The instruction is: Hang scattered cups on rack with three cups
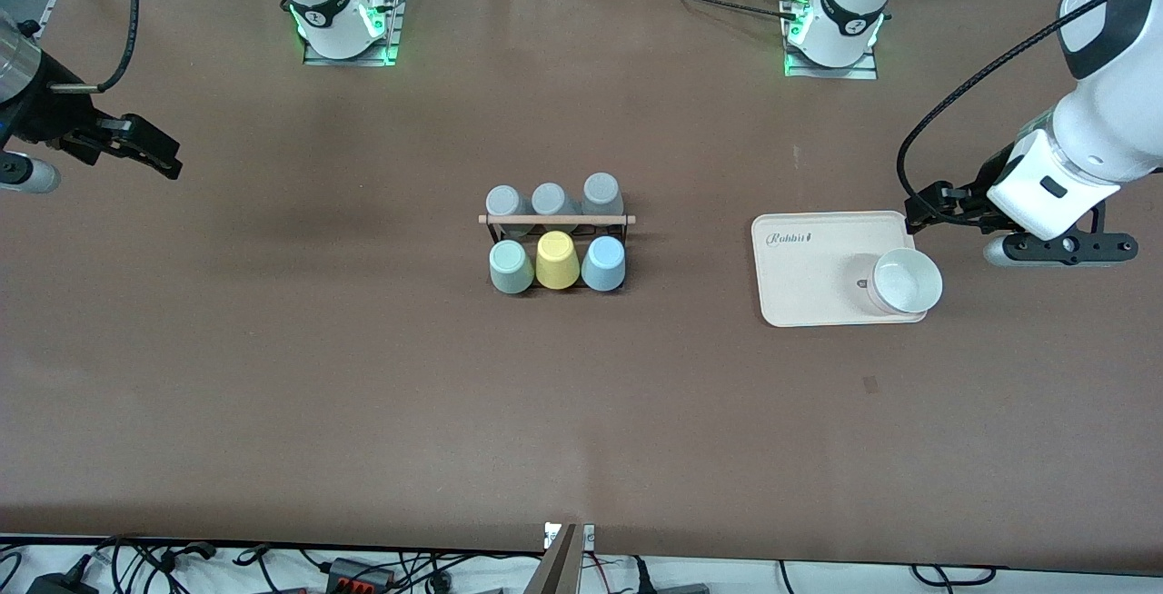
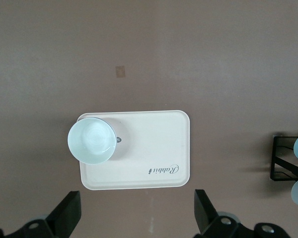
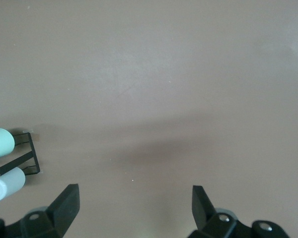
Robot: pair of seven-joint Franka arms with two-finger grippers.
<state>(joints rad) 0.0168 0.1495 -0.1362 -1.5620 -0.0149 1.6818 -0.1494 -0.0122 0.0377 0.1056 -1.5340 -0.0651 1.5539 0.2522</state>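
The black wire rack [image 1: 556,220] with a wooden rod stands mid-table. On its side nearer the front camera hang a mint green cup [image 1: 511,267], a yellow cup [image 1: 557,261] and a light blue cup [image 1: 603,264]. Three grey cups [image 1: 551,201] hang on its farther side. My left gripper [image 1: 927,208] is open and empty, over the table beside the cream tray [image 1: 809,276]; its wrist view shows the open fingers [image 2: 69,215]. My right gripper [image 1: 150,151] is open and empty over bare table at the right arm's end; its wrist view [image 3: 134,208] shows the mint cup [image 3: 0,143] at the rack's end.
A pale cup [image 1: 905,282] stands upright on the cream tray's corner toward the left arm's end, also in the left wrist view [image 2: 91,140]. A small dark mark [image 1: 870,383] lies on the table nearer the front camera than the tray.
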